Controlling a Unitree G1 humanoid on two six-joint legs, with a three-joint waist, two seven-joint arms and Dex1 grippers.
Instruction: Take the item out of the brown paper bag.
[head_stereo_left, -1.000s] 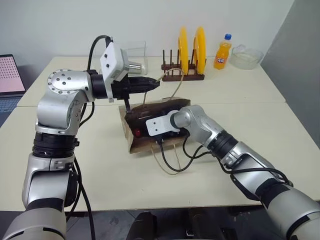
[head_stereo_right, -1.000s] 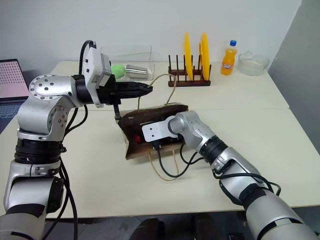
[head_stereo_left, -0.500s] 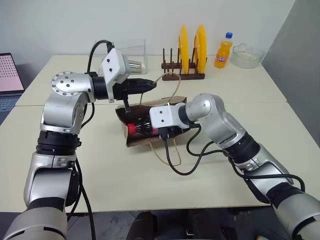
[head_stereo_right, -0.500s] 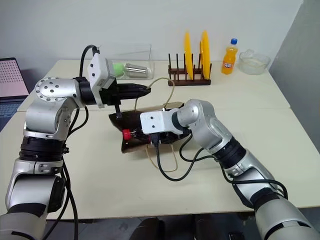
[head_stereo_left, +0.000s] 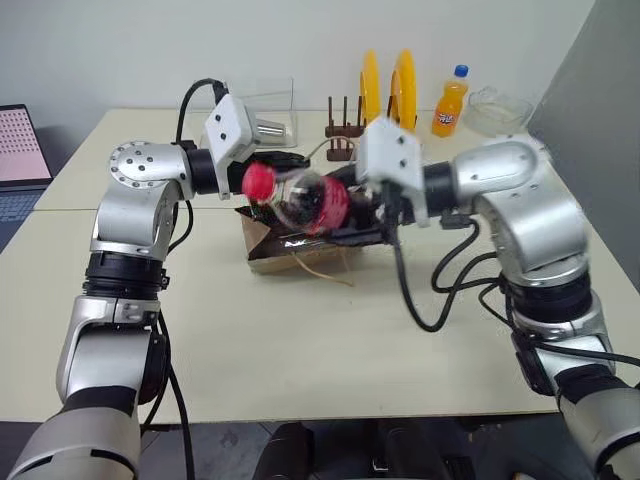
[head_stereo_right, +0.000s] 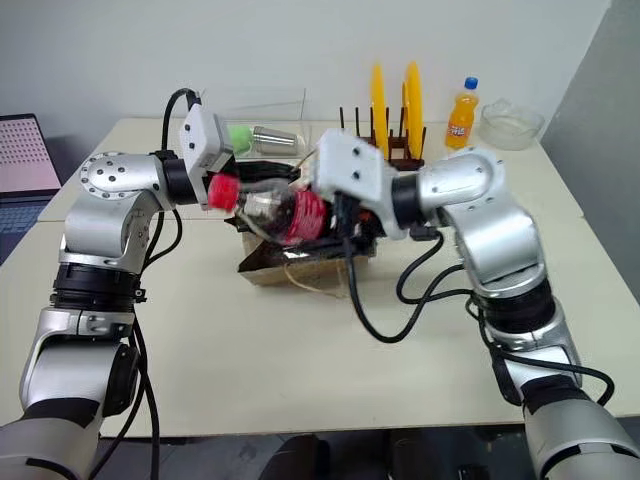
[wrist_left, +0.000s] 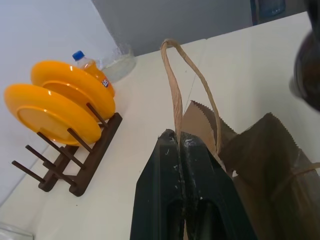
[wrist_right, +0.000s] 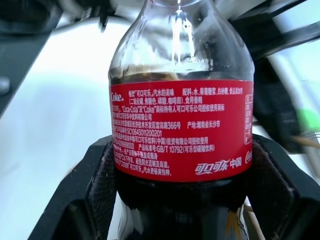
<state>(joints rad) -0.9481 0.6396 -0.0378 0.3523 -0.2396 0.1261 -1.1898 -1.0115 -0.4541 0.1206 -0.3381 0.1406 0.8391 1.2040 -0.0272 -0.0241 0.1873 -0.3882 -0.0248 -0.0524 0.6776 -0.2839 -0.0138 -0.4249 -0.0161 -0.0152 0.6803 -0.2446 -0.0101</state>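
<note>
The brown paper bag stands creased on the table with its mouth facing up. My left gripper is shut on one thin tan loop handle and holds it up above the bag. The item, a cola bottle with a red cap and a red label, hangs tilted in the air above the bag. My right gripper is shut on the bottle around its lower label, with one black finger on each side.
A wooden dish rack with two yellow plates stands behind the bag. An orange soda bottle and a glass bowl sit at the back right. A clear box holds a metal cup and a green ball. A laptop is far left.
My right gripper has risen and drawn back from inside the bag, bringing the cola bottle out and up above it. My left gripper has kept its hold on the handle.
</note>
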